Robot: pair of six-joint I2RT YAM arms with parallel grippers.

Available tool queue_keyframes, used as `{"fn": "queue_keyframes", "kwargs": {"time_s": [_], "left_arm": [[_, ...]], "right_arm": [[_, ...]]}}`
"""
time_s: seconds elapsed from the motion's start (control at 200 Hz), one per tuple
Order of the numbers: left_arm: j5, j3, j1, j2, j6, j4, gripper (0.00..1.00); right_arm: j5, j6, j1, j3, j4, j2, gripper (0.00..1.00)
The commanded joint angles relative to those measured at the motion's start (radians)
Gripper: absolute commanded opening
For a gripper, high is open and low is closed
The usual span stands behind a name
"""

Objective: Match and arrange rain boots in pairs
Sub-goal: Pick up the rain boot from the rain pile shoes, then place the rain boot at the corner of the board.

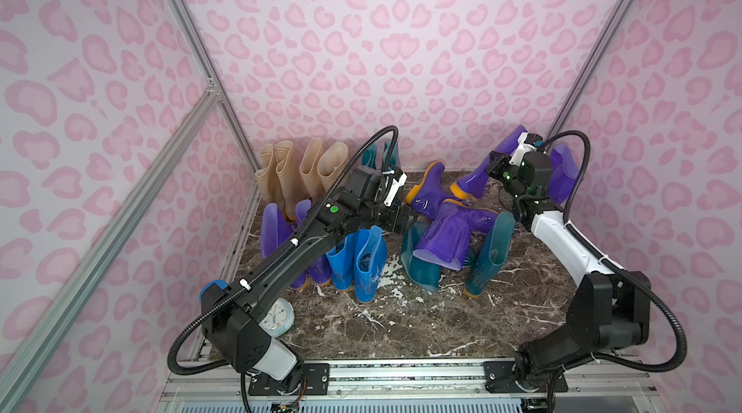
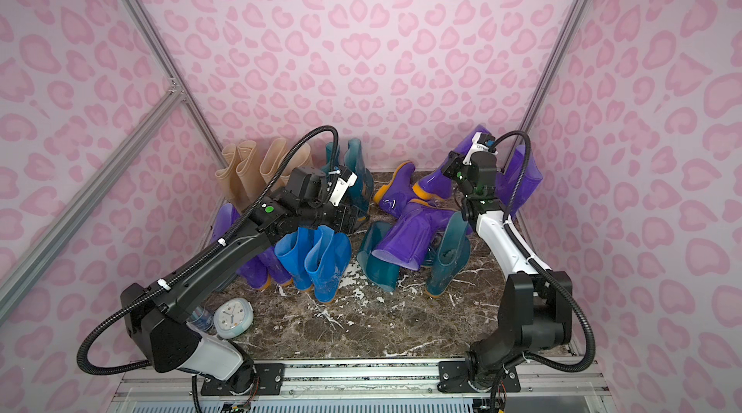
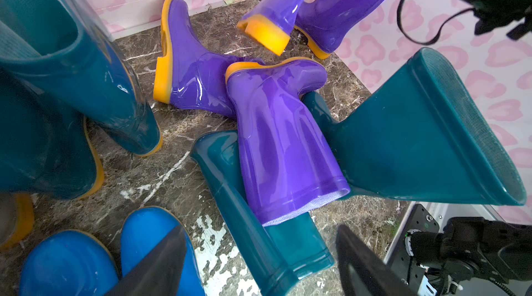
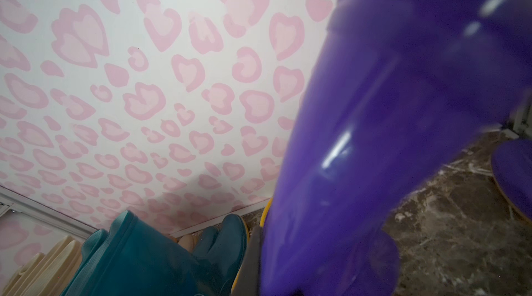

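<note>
The right end effector (image 1: 493,164) is pressed together on the shaft of a purple rain boot (image 1: 475,180). This boot is held tilted above the desk (image 1: 421,322) at the upper right of the group, with its orange heel clear of the marble. The left end effector (image 3: 260,231) is spread wide and nothing is held in it. It hangs at mid-frame in both top views, just beside a second purple boot (image 3: 282,142), which lies across one fallen teal boot, next to an upright teal one. A third purple boot (image 3: 190,72) is seen on its side behind these. Four beige boots (image 1: 311,174) are stood upright at the back left. A bright blue pair (image 1: 361,262) is stood nearer the front, with upright purple boots (image 1: 275,234) just to its left.
</note>
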Motion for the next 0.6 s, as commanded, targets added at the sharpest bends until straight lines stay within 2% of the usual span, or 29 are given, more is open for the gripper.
{"fn": "queue_keyframes", "kwargs": {"time_s": [0.0,0.155,0.215,0.265,0.305,0.405,0.48,0.595], "left_arm": [[0.020,0.005,-0.002,0.009,-0.003,-0.005,0.83],[0.042,0.005,-0.002,0.008,-0.009,-0.001,0.83],[0.036,0.003,-0.002,0.009,-0.010,0.001,0.83],[0.036,0.003,-0.002,0.014,-0.011,0.001,0.83],[0.040,0.004,-0.002,0.021,-0.012,0.001,0.83],[0.053,0.009,-0.002,0.033,-0.014,-0.002,0.83],[0.051,0.011,-0.002,0.033,-0.014,-0.005,0.83],[0.045,0.009,-0.002,0.028,-0.007,-0.004,0.83]], "right_arm": [[0.038,-0.092,0.007,0.130,0.028,0.061,0.00],[0.093,-0.197,0.018,0.303,-0.041,0.186,0.00],[0.163,-0.229,0.044,0.362,-0.087,0.224,0.00],[0.172,-0.258,0.062,0.398,-0.107,0.255,0.00],[0.250,-0.285,0.080,0.446,-0.137,0.288,0.00],[0.296,-0.266,0.094,0.554,-0.173,0.365,0.00],[0.427,-0.273,0.124,0.678,-0.246,0.443,0.00],[0.447,-0.328,0.152,0.850,-0.313,0.536,0.00]]}}
